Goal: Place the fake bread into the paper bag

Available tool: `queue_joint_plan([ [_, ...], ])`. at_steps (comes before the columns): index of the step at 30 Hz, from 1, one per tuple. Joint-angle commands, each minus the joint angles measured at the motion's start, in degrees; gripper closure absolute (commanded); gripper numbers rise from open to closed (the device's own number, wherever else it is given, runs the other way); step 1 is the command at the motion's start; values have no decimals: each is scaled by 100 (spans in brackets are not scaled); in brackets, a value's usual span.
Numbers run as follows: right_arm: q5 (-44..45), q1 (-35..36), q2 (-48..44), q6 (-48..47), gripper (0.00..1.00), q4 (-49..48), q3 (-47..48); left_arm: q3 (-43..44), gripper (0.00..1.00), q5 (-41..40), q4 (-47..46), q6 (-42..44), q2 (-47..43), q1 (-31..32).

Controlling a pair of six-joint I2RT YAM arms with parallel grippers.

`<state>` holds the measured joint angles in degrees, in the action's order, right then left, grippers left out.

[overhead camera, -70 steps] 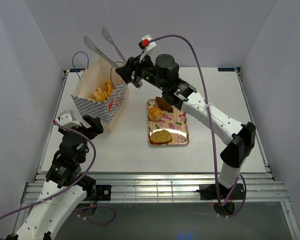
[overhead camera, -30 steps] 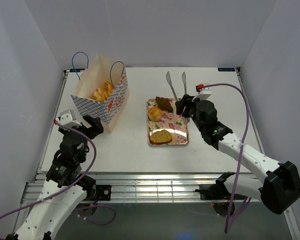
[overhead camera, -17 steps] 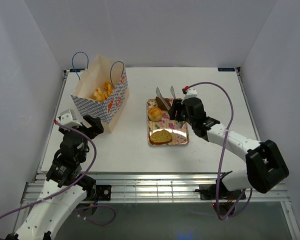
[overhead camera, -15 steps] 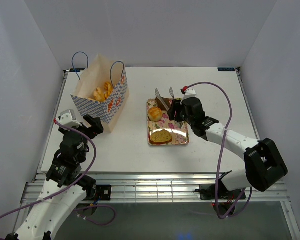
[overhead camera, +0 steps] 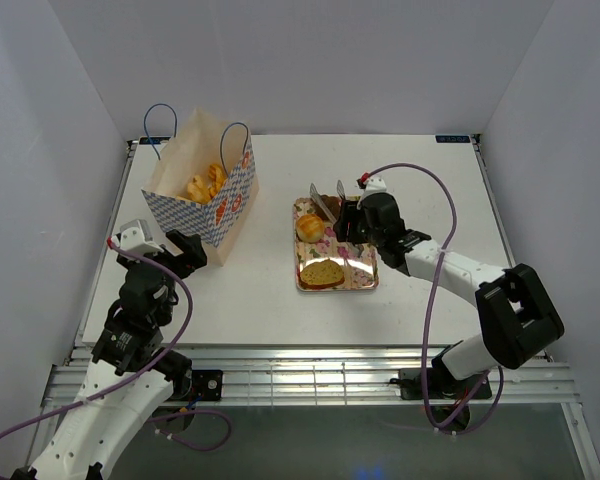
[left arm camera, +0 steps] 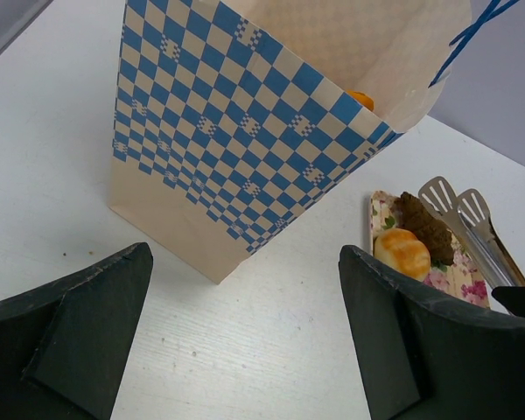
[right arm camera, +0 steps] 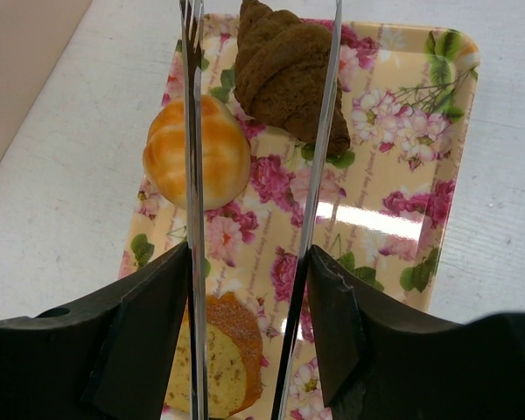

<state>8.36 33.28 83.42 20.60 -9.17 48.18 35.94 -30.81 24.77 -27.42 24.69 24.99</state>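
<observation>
Left gripper point(left arm camera: 245, 350), jaws spread wide and holding nothing, is well above the table just short of the upright tan paper bag with blue-and-white checkered sides point(overhead camera: 202, 200). Glossy golden-orange twisted bread point(overhead camera: 206, 183) lies inside the bag. To the right, apart from the bag, floral-patterned rectangular tray point(right arm camera: 420, 201) carries round golden bun point(right arm camera: 197, 150), dark brown croissant-shaped piece point(right arm camera: 289, 66) and flat toast slice point(right arm camera: 214, 359). Right gripper point(right arm camera: 249, 262) clamps silver metal tongs point(right arm camera: 192, 175). Tong blades are apart and straddle the dark piece; contact cannot be told.
</observation>
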Motion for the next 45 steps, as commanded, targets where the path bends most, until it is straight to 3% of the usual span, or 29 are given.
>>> queue_joint_plan([
  [1,-80,-41,96,5,40,-103,191,-26,2,57,-113,35,-60,32],
  [45,-511,-58,983,32,46,222,429,-26,2,49,-113,9,-201,32],
])
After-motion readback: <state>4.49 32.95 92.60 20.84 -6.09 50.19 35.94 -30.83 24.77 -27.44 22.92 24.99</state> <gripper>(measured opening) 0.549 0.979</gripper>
